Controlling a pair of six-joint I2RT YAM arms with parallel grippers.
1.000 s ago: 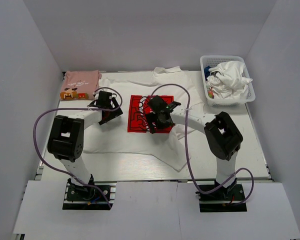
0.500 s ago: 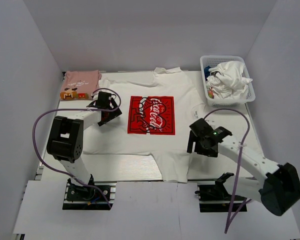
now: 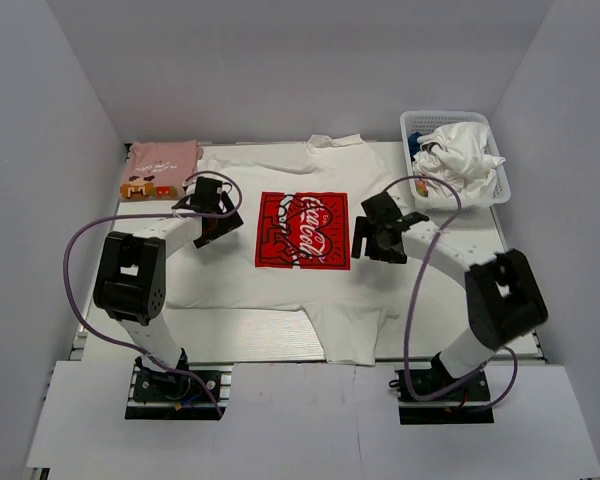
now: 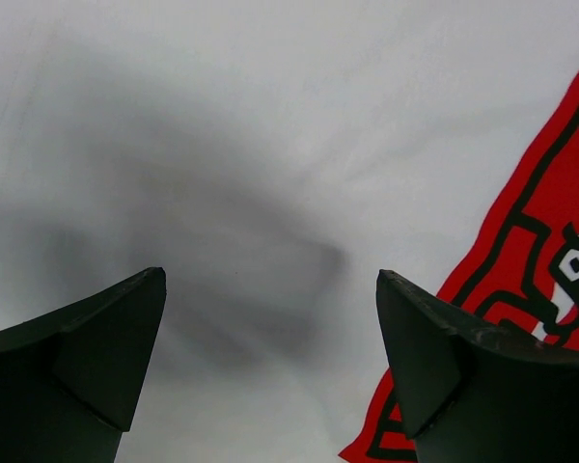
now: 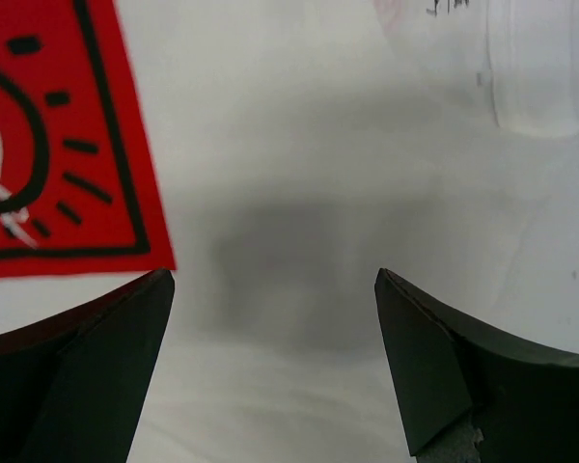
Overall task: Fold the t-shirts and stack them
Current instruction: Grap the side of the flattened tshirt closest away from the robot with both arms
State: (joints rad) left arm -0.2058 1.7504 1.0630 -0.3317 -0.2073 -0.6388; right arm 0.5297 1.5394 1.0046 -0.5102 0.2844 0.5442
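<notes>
Both pairs of jaws gape wide, holding nothing. The right jaws have swung back over the white t-shirt, its red print just to their left. The left jaws stay opposite, print to their right. The pink t-shirt lies folded beyond them. A paired fold grasp looks imminent.

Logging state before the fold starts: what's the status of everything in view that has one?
white cotton t-shirt with red square Coca-Cola print: spread out, unfolded, print up.
pink t-shirt with small orange-brown print: folded, at far left.
white plastic mesh basket: holds crumpled white clothes.
left end effector: open, empty, over white cloth left of the print.
right end effector: open, empty, over white cloth right of the print.
</notes>
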